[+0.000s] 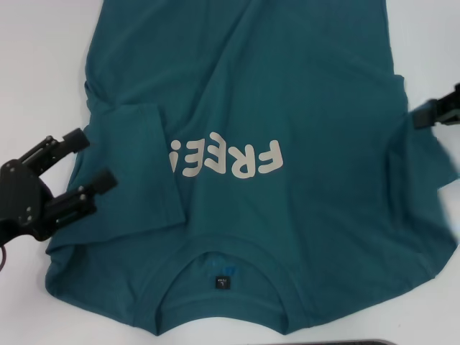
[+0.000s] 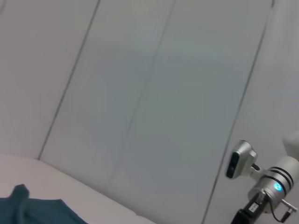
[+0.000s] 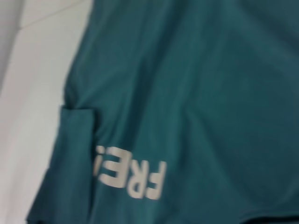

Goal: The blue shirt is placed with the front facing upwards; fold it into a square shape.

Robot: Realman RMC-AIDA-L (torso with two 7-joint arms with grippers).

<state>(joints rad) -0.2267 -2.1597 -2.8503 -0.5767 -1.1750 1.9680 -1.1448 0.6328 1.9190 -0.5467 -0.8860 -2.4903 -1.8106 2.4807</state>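
Teal cotton: the shirt (image 1: 287, 93) is lying front-up on the white table (image 1: 36, 65), covering most of the head view.
Neck: the ribbed collar (image 1: 223, 305) is sitting at the near edge, closest to the robot, with a small dark tag (image 1: 222, 282) showing inside it.
Lettering: pale "FREE" (image 1: 226, 159) is reading upside down across the chest, its last letter partly covered by cloth.
Left sleeve: the sleeve (image 1: 136, 165) is lying folded inward over the body, its edge overlapping the end of the lettering.
Right sleeve: this sleeve (image 1: 424, 165) is held up in folds by the right gripper.
Left gripper: the left gripper (image 1: 90, 159) is hovering at the shirt's left edge, just beside the folded sleeve, its two black fingers (image 1: 86, 194) standing well apart and gripping nothing.
Right gripper: the right gripper (image 1: 438, 111) is showing only as a dark tip at the right edge, over the shirt's right side; it is closed on the cloth.
Left wrist view: a corner of the shirt (image 2: 32, 210) is showing low on the table, with pale wall panels (image 2: 140, 93) behind.
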